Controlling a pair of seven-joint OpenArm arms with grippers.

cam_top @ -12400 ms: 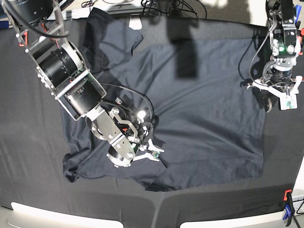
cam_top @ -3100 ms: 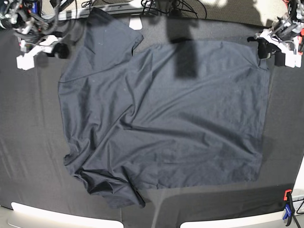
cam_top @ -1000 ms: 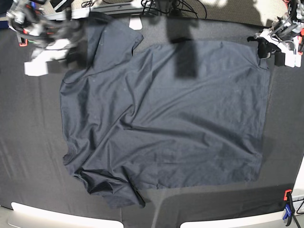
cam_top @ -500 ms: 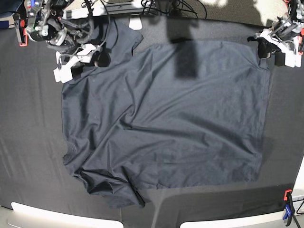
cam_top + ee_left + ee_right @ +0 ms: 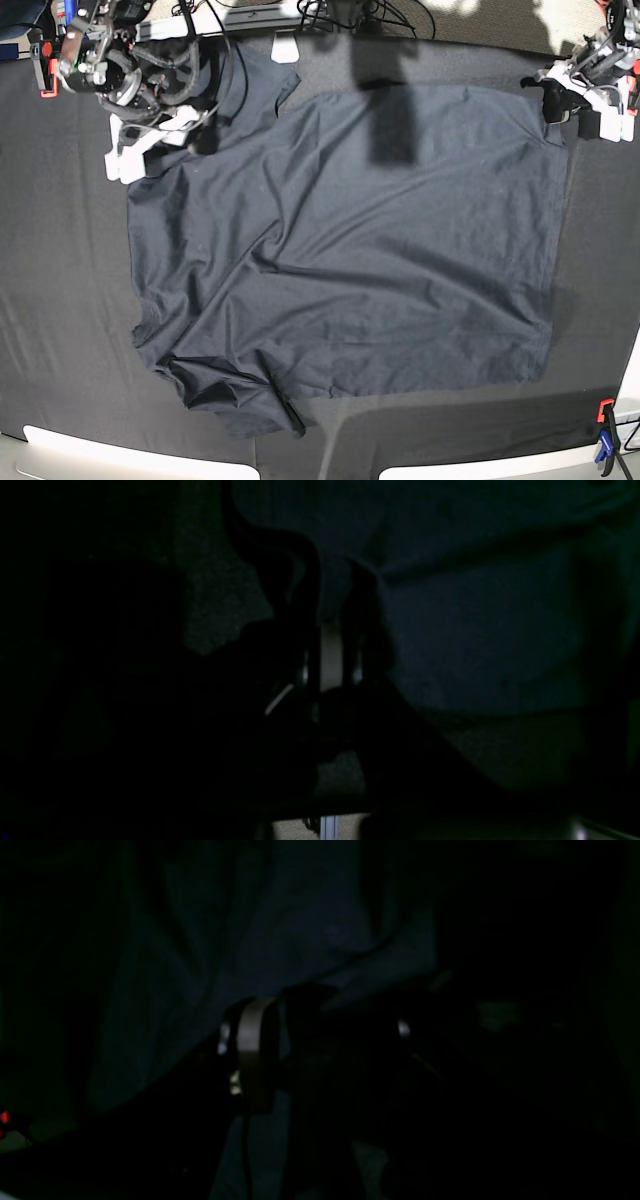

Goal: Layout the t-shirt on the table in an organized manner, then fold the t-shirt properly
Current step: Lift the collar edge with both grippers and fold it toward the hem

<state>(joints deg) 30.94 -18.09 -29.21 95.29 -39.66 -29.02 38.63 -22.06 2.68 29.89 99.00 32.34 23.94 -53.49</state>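
Lying spread over the table (image 5: 60,300), the t-shirt (image 5: 350,250) sits betw. both grippers: mostly flat w/ creases, bunched at its near corner on the right-arm side. Right gripper (image 5: 160,145) is at the shirt's far corner/sleeve area, white fingers (image 5: 125,155) spread apart, jaws about half open, one tip on fabric, other just off the edge; nothing pinched as far as base view shows. Left gripper (image 5: 575,105) is at the opposite far corner, touching the hem; wrist view dark, but fingers are shut on the cloth, holding it.
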